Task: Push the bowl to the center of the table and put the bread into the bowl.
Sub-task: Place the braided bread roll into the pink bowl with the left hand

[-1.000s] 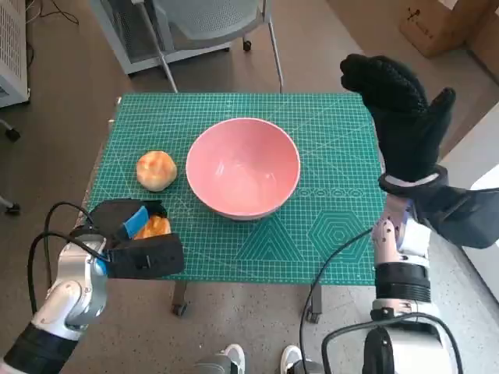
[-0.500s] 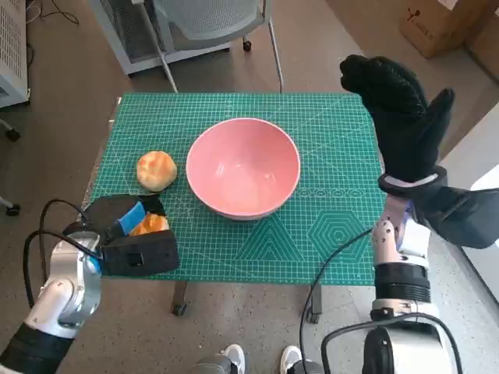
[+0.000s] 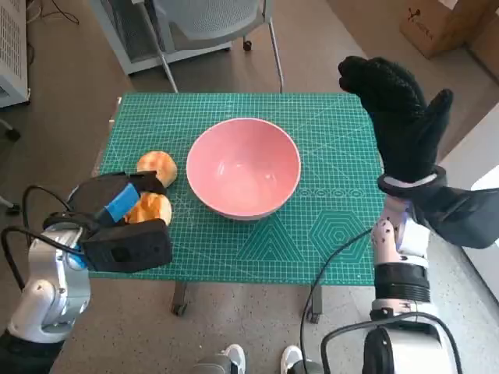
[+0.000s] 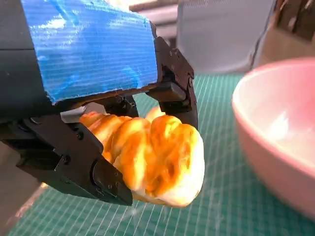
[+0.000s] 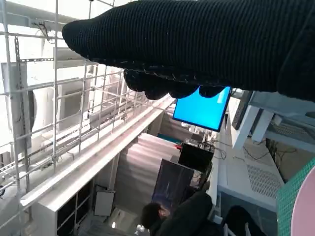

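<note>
The pink bowl [image 3: 243,167] looked smooth and glossy; the bread roll [image 4: 157,160] had a shiny glazed crust; the right hand [image 3: 401,125] wore matt knitted cloth.

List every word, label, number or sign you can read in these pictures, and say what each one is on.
No text can be read.
Green gridded cutting mat: printed lines, shapes and tiny markings along its grid, too small to read.
Brown cardboard box: a small dark mark, too blurred to read.
Bright blue screen: no legible text.
Blue tape on the left hand: blank.
</note>
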You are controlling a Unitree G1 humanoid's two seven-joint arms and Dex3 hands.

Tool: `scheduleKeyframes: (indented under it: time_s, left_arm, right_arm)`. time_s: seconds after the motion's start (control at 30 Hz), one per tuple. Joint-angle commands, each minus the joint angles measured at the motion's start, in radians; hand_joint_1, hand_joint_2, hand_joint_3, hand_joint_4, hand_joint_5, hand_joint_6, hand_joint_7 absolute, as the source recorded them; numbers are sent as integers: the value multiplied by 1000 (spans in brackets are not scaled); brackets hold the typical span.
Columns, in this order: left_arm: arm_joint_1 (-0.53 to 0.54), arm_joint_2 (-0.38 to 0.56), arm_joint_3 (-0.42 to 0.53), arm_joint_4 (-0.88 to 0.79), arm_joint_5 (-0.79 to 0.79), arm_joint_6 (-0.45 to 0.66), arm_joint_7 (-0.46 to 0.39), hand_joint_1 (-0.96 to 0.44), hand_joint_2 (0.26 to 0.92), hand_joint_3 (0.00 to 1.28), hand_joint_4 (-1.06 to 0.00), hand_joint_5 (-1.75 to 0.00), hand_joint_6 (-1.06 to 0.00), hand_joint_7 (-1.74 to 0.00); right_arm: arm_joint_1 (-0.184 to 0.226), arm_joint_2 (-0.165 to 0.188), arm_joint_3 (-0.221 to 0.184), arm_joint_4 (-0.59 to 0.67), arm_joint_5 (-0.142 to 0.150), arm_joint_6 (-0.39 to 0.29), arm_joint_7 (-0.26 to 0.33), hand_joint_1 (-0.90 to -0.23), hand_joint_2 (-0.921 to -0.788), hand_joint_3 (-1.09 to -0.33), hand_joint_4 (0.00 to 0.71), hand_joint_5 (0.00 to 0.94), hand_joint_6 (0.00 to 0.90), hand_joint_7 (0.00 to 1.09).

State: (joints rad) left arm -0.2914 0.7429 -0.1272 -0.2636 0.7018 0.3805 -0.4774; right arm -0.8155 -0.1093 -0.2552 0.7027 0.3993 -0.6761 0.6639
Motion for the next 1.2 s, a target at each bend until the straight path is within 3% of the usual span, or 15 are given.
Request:
scheduleKeyframes:
  time_s: [0.03, 0.37, 0.6, 0.77, 1.2]
  left_arm:
    - [-74, 13, 42, -58, -8, -2, -19, 4, 920, 73, -703, -1181, -601, -1163]
    - [-231, -17, 46, -57, -20, -62, 2, 3, 918, 44, -744, -1124, -636, -1140]
    - [-368, -70, -17, 1, 10, -71, -6, 3, 920, 33, -760, -1079, -637, -1163]
    - [-466, -123, -80, 35, 29, -62, -39, 3, 920, 57, -705, -1105, -632, -1201]
    - [-625, -258, -209, 320, 15, -214, 17, 3, 920, 71, -685, -1201, -626, -1133]
  right_arm:
    - [16, 5, 0, 12, 13, 1, 10, -650, -921, -538, 256, 0, 417, 2]
    - [20, 4, 0, 5, 11, -2, 9, -647, -921, -538, 252, 0, 418, 2]
    - [32, 4, 1, -10, 11, 4, 6, -644, -921, -539, 255, 2, 419, 2]
    - [41, -1, 2, -21, 6, 4, 1, -643, -921, -540, 260, 4, 418, 1]
    - [66, -13, -8, -48, 16, 11, 4, -639, -921, -532, 262, 3, 415, 0]
